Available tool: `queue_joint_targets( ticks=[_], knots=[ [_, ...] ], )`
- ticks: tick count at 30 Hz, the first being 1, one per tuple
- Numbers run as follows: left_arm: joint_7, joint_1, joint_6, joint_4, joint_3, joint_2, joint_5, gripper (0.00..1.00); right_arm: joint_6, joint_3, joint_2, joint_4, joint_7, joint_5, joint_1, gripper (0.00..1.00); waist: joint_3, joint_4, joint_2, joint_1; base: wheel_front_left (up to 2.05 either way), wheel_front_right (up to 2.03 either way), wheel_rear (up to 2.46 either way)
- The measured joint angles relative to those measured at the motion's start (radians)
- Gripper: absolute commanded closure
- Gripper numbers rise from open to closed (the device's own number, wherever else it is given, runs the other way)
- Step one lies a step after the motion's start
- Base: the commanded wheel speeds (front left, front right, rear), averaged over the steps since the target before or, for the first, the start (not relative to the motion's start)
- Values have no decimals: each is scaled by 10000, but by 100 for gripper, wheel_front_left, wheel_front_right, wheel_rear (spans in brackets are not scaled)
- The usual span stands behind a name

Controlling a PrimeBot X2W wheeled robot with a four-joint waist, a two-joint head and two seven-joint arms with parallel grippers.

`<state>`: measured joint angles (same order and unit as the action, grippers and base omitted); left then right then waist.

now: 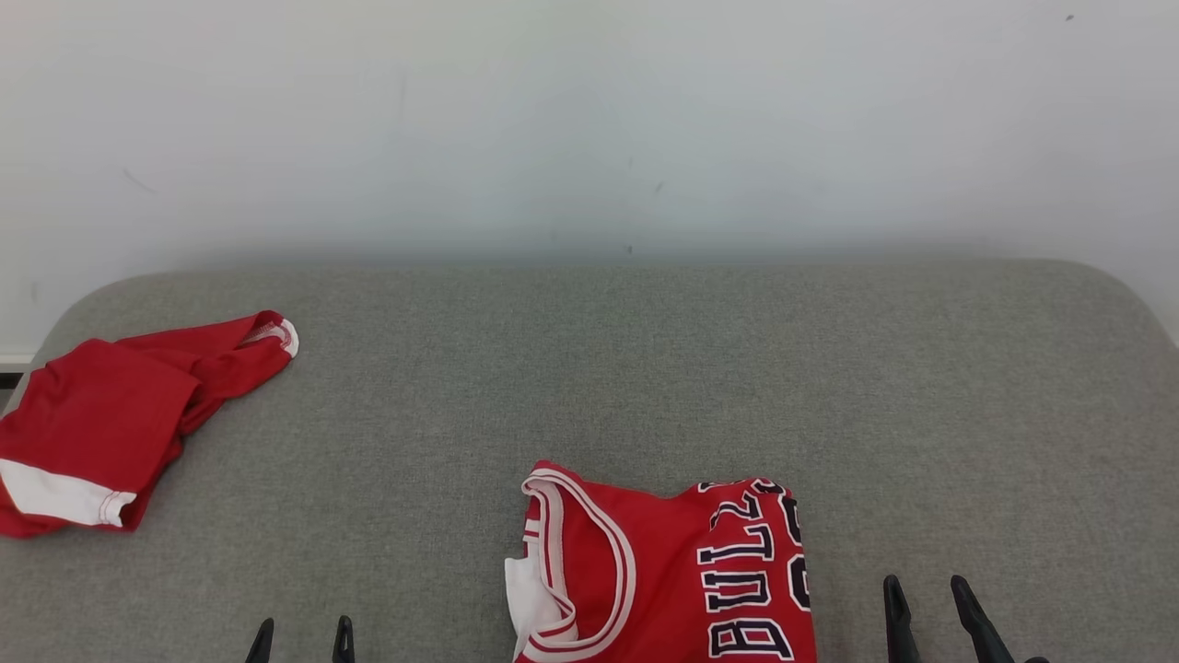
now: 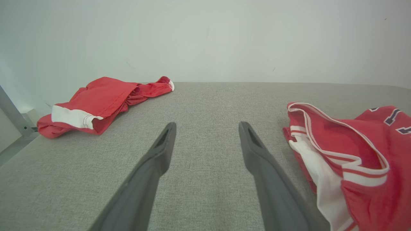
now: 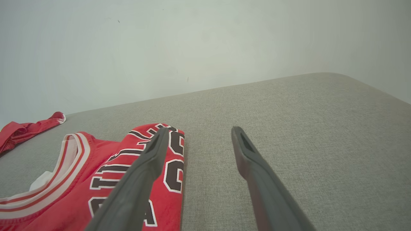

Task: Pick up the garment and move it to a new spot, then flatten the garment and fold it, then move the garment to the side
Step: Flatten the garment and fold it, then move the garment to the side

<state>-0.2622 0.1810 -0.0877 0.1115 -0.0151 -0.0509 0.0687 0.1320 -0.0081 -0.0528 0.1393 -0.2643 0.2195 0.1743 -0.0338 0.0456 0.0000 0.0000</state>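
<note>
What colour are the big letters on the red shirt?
Dark navy, nearly black, with white outlines on the red shirt. The head view shows them best.

You had a grey, fabric-covered tabletop (image 1: 645,368) with rounded far corners in front of you. A folded red jersey (image 1: 663,571) lay on it, with its white-and-red trimmed neckline and dark, white-edged lettering facing up. Well apart from the jersey, to its left and farther back, crumpled red shorts (image 1: 101,424) with a white band reached the tabletop's left edge.

Crumpled red shorts (image 1: 101,419), perhaps, on grey surface (image 1: 645,368).
</note>
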Motion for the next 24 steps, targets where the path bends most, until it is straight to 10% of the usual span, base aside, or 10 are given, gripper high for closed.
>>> queue_joint_targets(
  ticks=[24],
  knots=[
    [0,25,-90,33,-82,2,-48,0,0,59,4,25,0,0,11,0,-104,18,0,0,0,0,0]
  ],
)
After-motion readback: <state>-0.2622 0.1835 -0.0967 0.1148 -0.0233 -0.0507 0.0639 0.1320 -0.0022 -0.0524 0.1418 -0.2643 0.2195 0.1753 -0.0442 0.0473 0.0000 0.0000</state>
